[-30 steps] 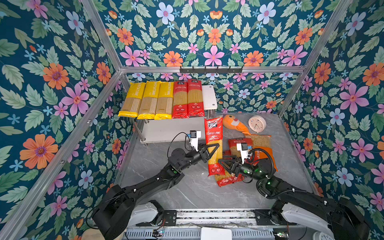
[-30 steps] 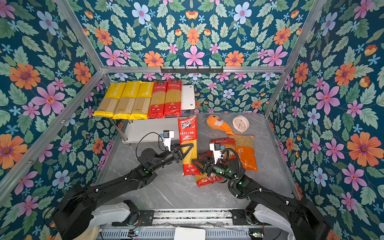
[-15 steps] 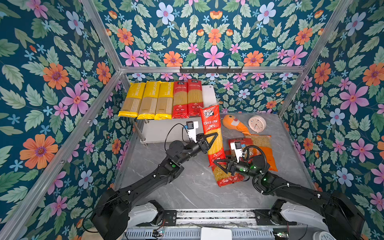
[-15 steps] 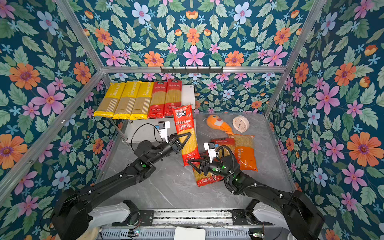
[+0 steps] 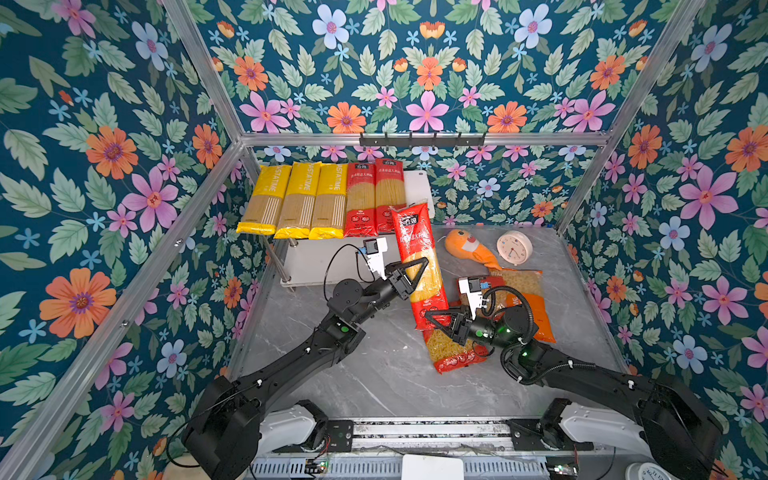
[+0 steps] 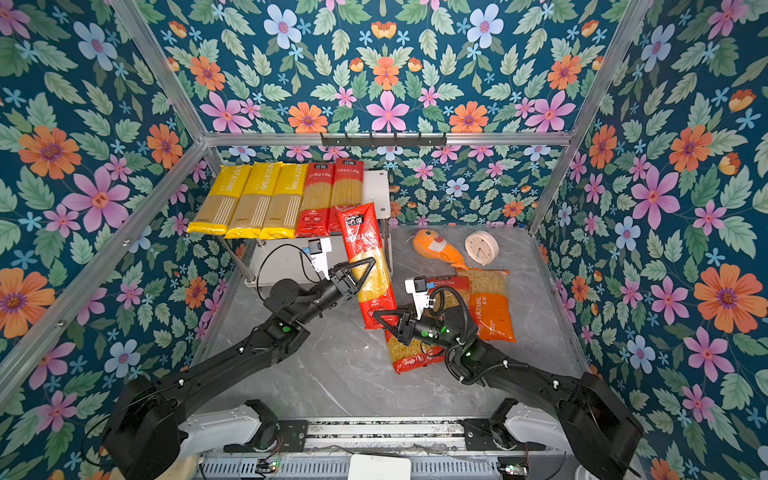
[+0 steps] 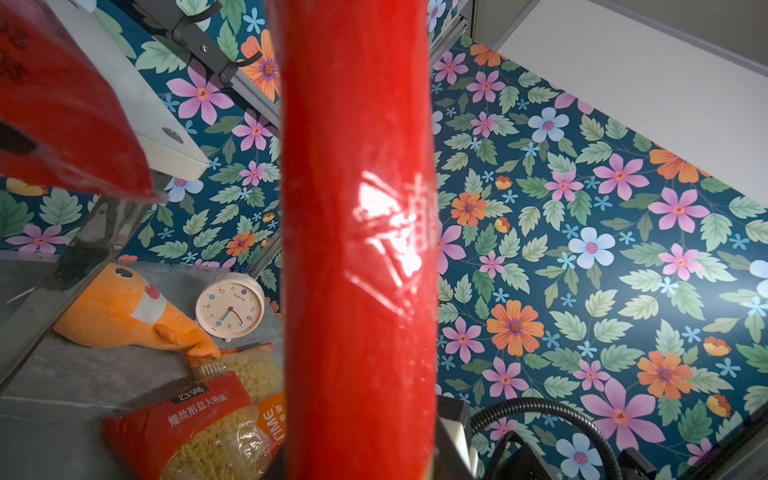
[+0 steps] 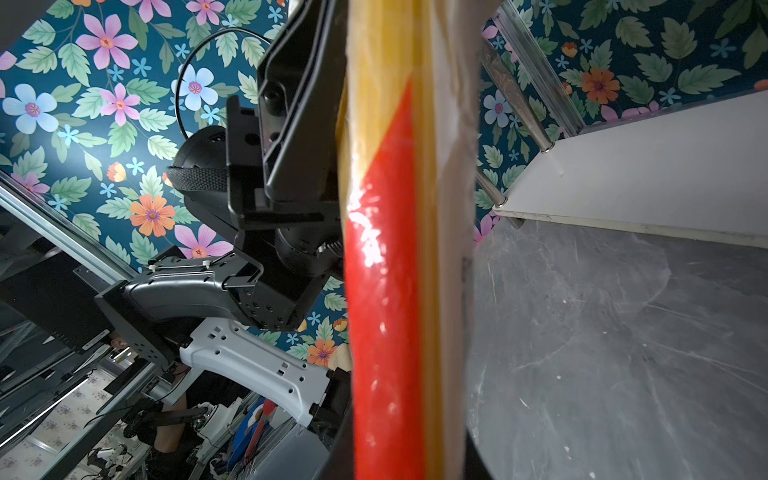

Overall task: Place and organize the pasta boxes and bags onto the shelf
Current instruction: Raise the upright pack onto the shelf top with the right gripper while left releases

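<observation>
Three yellow packs point(image 5: 300, 199) and two red packs point(image 5: 374, 195) lie on the shelf point(image 5: 417, 187); the right gripper point(image 5: 440, 326) pinches the foot of a third red pack point(image 5: 417, 249), the left gripper point(image 5: 409, 272) straddles its middle, grip unclear.

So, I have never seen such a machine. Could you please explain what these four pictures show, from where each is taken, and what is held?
Two black robot arms work in a booth. The two wide pictures come from one camera head above; the two close ones come from cameras on the wrists. The left tool and the right tool both grip one long red pack. Five packs lie on the shelf. On the table lie pasta bags, a fish toy and a clock.
</observation>
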